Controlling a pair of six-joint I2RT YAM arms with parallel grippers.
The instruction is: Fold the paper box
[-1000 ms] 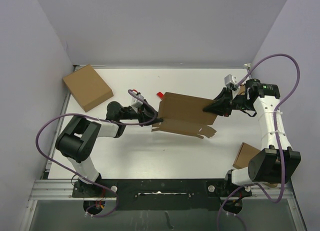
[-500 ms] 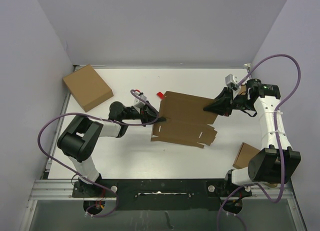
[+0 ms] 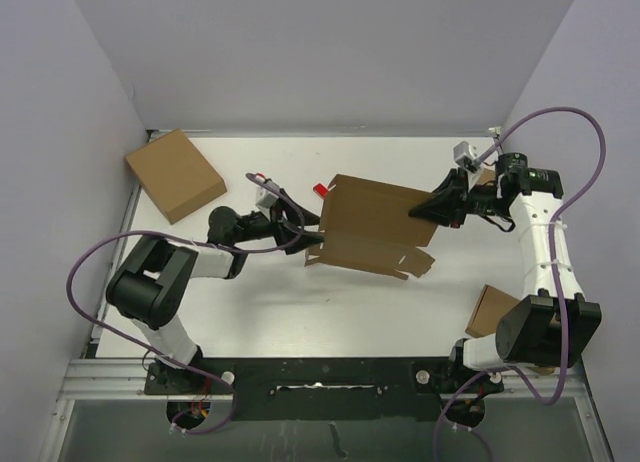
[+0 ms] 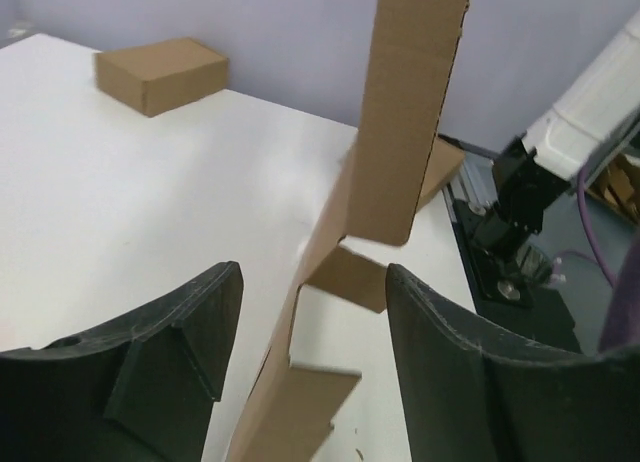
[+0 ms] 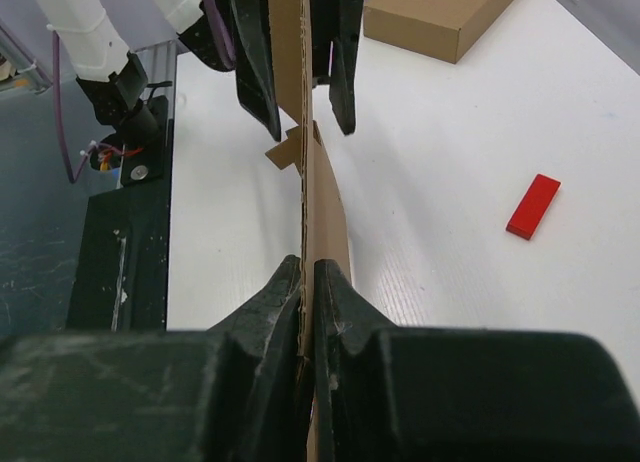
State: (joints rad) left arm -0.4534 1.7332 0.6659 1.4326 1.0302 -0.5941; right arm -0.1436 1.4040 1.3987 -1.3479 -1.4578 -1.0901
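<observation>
Right pincer (image 3: 433, 209) – jaws narrow, clamped on the 3 o'clock edge of the paper box (image 3: 375, 228). In the right wrist view the two fingers (image 5: 270, 304) press the sheet's thin edge between them.

Left pincer (image 3: 306, 223) – jaws wide, straddling the 9 o'clock edge of the same sheet. In the left wrist view the cardboard (image 4: 410, 112) passes through the gap between the fingers (image 4: 170, 352); whether either pad touches it cannot be told.

The paper box is an unfolded flat blank, plain brown, a little toward 1 o'clock of the counter's (image 3: 260, 302) middle, spanning between the two pincers. Slotted flaps run along its 6 o'clock edge. It casts a shadow on the counter below.

Outward:
- red block (image 3: 320, 190) – on the counter just beside the blank's 11 o'clock corner.
- closed box (image 3: 175, 174) – brown cardboard, at 10 o'clock on the counter, well apart from the blank. Its lid is shut, so the contents are hidden.
- cardboard piece (image 3: 492, 310) – at 4 o'clock, next to the right arm's base, partly hidden by it.
</observation>
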